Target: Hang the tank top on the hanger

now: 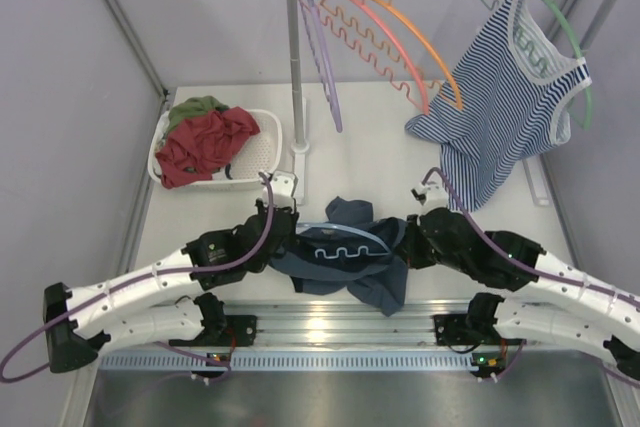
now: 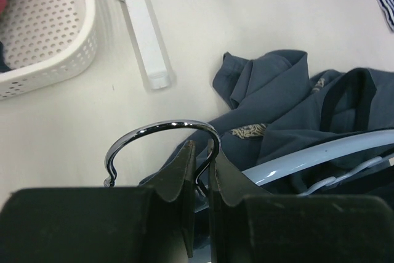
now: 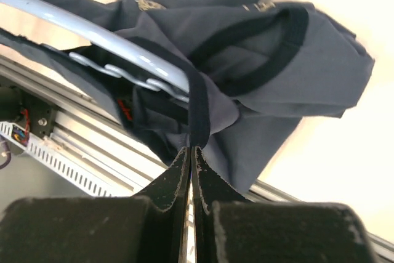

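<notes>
Left pincer (image 2: 202,155) clamps the hook of the hanger (image 2: 326,152); right pincer (image 3: 191,152) pinches a strap of the tank top (image 3: 320,72). A white table (image 1: 380,157) lies beneath, with pale lilac walls (image 1: 70,67) around.

**High and Close**

Top external: from above and behind the near edge, looking down over the whole table (image 1: 370,157) to the rack (image 1: 291,57). Left wrist: low and close, facing the basket (image 2: 61,41) and far side. Right wrist: closer still, facing back toward the rail (image 3: 104,149). Shared by all three: tank top (image 1: 375,287) and hanger (image 1: 335,252).
</notes>
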Motion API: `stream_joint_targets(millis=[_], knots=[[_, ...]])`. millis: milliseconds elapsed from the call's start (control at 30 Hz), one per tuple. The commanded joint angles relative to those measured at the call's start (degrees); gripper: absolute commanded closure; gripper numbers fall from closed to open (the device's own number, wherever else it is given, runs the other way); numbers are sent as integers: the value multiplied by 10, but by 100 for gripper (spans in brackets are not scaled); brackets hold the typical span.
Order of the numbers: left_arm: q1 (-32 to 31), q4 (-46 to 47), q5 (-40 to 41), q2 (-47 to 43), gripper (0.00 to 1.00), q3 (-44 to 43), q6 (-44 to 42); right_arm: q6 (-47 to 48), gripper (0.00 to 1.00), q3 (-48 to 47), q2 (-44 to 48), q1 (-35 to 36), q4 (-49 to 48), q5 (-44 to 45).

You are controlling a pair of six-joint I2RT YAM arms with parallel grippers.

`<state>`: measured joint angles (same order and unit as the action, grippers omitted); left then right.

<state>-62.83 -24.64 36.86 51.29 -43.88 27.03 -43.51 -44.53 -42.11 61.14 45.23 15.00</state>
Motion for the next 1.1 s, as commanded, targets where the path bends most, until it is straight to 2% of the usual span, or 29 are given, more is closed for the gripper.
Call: stream_joint_targets(millis=[0, 167, 333, 600, 800, 1067], knots=[[0, 28, 61, -2, 100, -49, -10, 40, 100, -69, -34, 14, -2, -2], [-1, 20, 71, 11, 100, -78, -31, 56, 100, -93, -76, 14, -16, 3], [-1, 22, 28, 8, 100, -71, -43, 97, 100, -174, -118, 7, 7, 72], [-1, 4, 15, -16, 100, -56, -40, 140, 100, -256, -184, -8, 1, 82], [-1, 10, 8, 6, 100, -63, -43, 157, 100, -286, -206, -9, -29, 29], [-1, 46, 40, 76, 100, -111, -52, 174, 100, -358, -244, 6, -23, 20]])
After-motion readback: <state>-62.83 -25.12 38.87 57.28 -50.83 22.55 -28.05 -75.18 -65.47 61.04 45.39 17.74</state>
